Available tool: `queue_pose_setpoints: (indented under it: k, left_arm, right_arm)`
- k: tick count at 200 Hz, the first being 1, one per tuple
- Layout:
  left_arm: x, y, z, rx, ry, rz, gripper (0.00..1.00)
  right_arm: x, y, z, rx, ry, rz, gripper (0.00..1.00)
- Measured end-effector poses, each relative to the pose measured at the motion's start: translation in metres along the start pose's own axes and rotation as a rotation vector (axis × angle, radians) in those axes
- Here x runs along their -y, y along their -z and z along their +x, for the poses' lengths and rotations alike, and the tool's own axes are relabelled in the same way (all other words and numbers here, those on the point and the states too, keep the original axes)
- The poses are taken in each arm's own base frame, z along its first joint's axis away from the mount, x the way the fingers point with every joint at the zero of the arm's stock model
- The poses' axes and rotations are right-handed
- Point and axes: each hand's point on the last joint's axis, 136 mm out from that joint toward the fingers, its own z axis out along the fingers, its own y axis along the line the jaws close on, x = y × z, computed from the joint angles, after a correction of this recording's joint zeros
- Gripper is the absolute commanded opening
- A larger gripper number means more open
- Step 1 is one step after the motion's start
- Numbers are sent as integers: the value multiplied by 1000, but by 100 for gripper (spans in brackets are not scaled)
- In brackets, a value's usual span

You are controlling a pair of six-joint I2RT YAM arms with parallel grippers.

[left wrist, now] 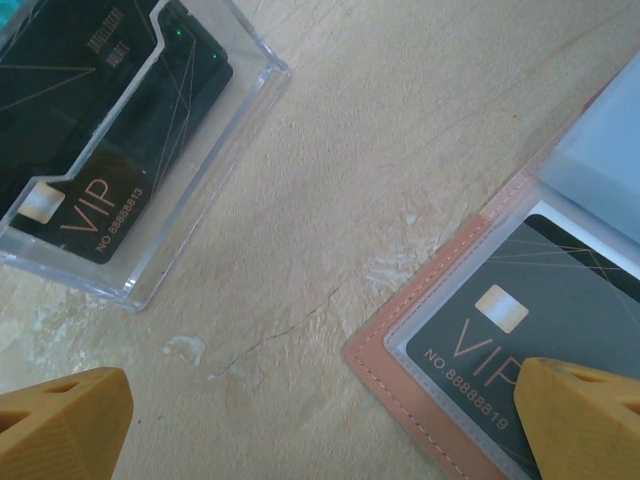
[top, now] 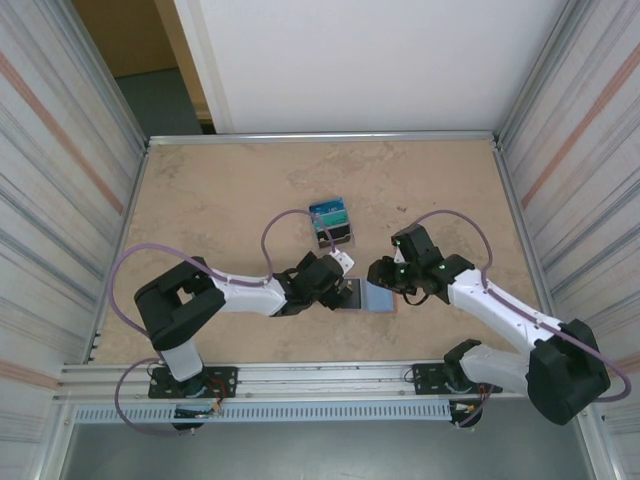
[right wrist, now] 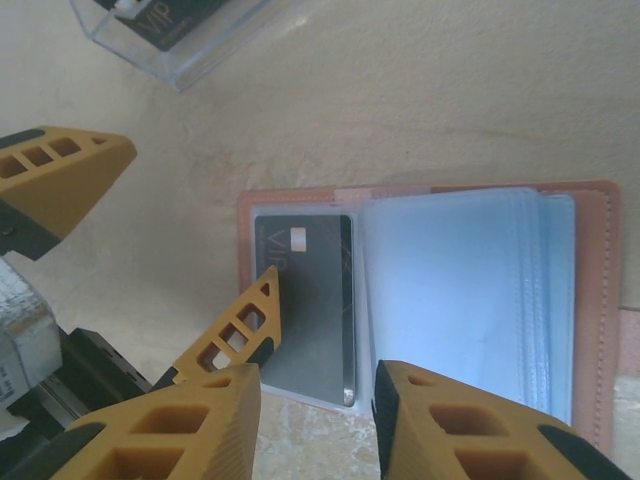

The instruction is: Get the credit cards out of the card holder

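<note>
my left claw (left wrist: 322,378) stood wide apart and held nothing, one fingertip (right wrist: 245,320) over the left edge of the dark card (right wrist: 310,290) in the open card holder (right wrist: 592,300), which lay flat on the table (top: 220,190) between my arms. my right claw (right wrist: 318,385) hung partly apart above the holder's far edge, gripping nothing. more cards (left wrist: 90,150) sat in a clear stand (left wrist: 215,150) nearby.

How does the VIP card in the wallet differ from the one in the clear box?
The wallet's VIP card lies under a clear sleeve in the open card holder; the other VIP card sits in the clear plastic stand. One jaw of the left gripper reaches over the wallet's card; none is over the other. Both are dark with a pale chip.
</note>
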Motion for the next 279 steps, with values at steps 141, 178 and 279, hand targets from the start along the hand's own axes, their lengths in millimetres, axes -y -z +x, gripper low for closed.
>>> queue_pose_setpoints:
  k: [141, 178, 279]
  left_arm:
    - [-20, 36, -11, 67, 82, -39, 99]
    - [-20, 34, -8, 53, 89, -39, 99]
    - [-14, 17, 22, -46, 62, -45, 99]
  right_arm:
    - [-16, -49, 31, -187, 38, 30, 22]
    - [-16, -54, 33, -202, 41, 40, 23]
    - [-4, -68, 41, -248, 30, 99, 22]
